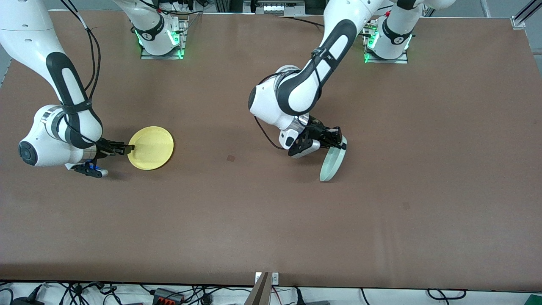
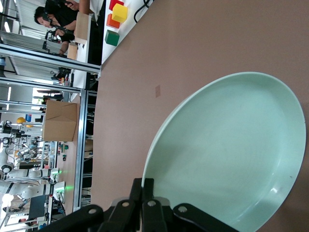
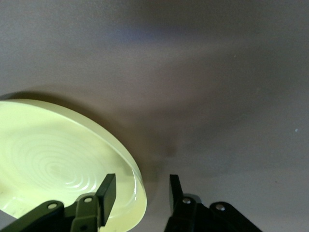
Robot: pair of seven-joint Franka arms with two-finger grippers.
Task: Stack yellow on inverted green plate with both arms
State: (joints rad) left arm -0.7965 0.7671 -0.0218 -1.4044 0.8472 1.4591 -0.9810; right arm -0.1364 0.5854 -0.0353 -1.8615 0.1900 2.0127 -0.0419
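Note:
The yellow plate (image 1: pixel 150 148) lies flat, right side up, toward the right arm's end of the table. My right gripper (image 1: pixel 129 148) is low at its rim, open. One finger (image 3: pixel 107 191) is over the yellow plate's (image 3: pixel 53 154) inside and the other (image 3: pixel 175 186) is outside the rim, with a gap on both sides. My left gripper (image 1: pixel 341 142) is shut on the rim of the green plate (image 1: pixel 333 163), which stands tilted nearly on edge with its low edge at the table near the middle. The left wrist view shows the green plate's (image 2: pixel 227 150) hollow side and the pinching left gripper (image 2: pixel 144 186).
A small dark mark (image 1: pixel 230 158) sits on the brown table between the two plates. Coloured blocks (image 2: pixel 118 12) show past the table edge in the left wrist view. Cables and a power strip (image 1: pixel 169 295) run along the edge nearest the front camera.

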